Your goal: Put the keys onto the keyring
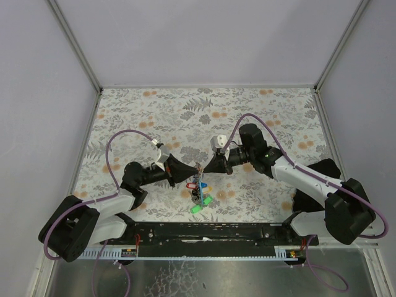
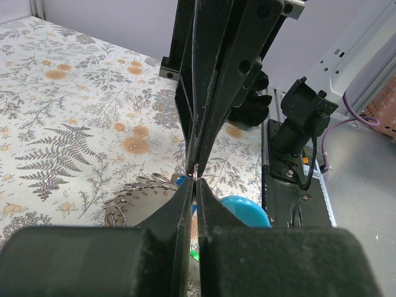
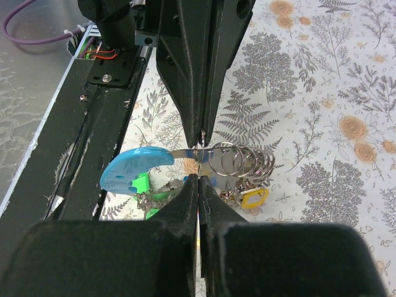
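- Top view: the left fingers (image 1: 189, 169) and right fingers (image 1: 211, 166) meet tip to tip over the bench (image 1: 260, 117), both squeezed fully together. The keys (image 1: 197, 187) bunch just below that point. If either arm pulls away unevenly, the whole bunch could slip out and fall. What the tips pinch is too small to make out here.
- Left wrist view: the keyring (image 2: 146, 185) has its silvery coils just left of the closed tips, and its blue strap (image 2: 245, 211) is on the right. The contact is hidden behind the fingers, so I cannot tell how much metal is caught.
- Right wrist view: both pairs seem to nip the keyring's thin metal from opposite sides — a shallow hold that a twist could break. A yellow-capped key (image 3: 253, 198) hangs below the coils. I cannot tell whether every key is threaded.
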